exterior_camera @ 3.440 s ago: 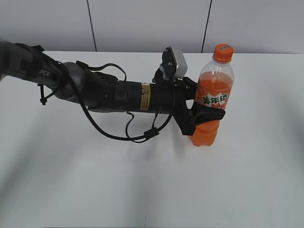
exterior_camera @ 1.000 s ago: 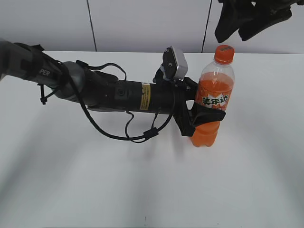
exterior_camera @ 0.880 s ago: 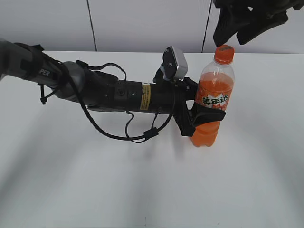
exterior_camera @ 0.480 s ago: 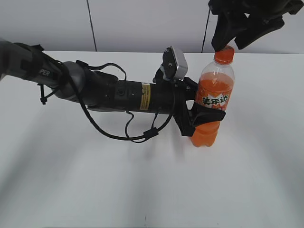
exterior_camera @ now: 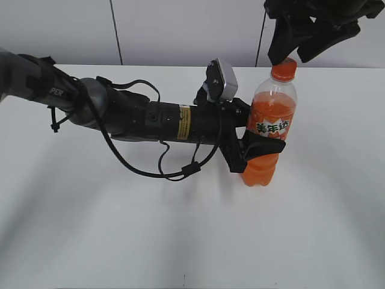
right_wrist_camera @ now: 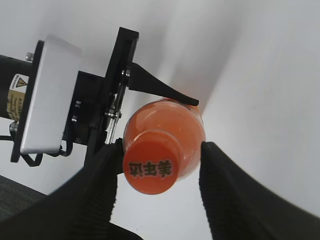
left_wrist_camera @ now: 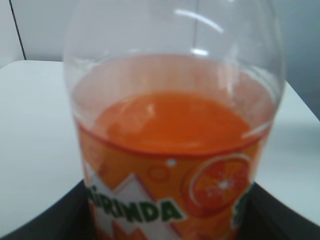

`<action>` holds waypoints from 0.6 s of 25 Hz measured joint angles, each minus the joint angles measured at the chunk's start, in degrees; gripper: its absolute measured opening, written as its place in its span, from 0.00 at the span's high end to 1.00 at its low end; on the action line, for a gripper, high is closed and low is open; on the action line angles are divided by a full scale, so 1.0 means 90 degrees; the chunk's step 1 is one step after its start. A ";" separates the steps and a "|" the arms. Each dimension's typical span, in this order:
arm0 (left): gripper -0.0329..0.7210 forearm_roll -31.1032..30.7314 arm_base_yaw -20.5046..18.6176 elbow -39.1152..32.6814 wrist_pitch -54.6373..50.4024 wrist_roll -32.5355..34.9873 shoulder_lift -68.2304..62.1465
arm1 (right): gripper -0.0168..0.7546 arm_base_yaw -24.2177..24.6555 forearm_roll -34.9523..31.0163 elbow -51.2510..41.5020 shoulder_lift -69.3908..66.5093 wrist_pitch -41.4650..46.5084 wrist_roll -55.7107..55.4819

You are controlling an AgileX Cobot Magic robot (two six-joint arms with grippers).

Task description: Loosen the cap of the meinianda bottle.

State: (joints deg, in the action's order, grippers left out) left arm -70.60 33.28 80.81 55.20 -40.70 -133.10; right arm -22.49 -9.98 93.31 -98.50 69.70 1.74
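The meinianda bottle [exterior_camera: 267, 129] stands upright on the white table, full of orange soda, with its orange label facing me. My left gripper [exterior_camera: 260, 146] is shut on the bottle at label height; the left wrist view shows the bottle [left_wrist_camera: 172, 150] filling the frame between the dark fingers [left_wrist_camera: 170, 220]. The orange cap [exterior_camera: 283, 69] is on the neck. My right gripper [exterior_camera: 304, 48] is closed on the cap. In the right wrist view the cap [right_wrist_camera: 150, 167] lies between the two fingers [right_wrist_camera: 157, 192], gripped.
The white table [exterior_camera: 180, 241] spreads around the bottle. The left arm [exterior_camera: 132, 117] with its loose cable lies across the table's left half. A grey panelled wall stands behind.
My right gripper has come into view at the top right and moved down and left until its fingers closed on the cap. The bottle and left arm have not moved.
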 joint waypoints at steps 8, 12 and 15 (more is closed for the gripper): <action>0.39 0.0000 0.0000 0.0000 0.0000 0.0000 0.0000 | 0.46 0.0000 -0.0013 -0.0023 -0.0071 0.0000 -0.0006; 0.39 -0.0008 0.0000 0.0000 0.0000 0.0000 0.0000 | 0.46 0.0000 -0.0019 -0.0149 -0.0073 0.0000 -0.0006; 0.39 -0.0008 0.0000 0.0000 0.0000 0.0000 0.0000 | 0.46 0.0000 -0.0094 -0.0228 -0.0073 0.0006 -0.0006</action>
State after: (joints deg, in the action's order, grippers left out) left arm -70.67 33.28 80.81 55.20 -40.70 -133.10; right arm -22.49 -10.83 91.26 -99.16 69.75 1.69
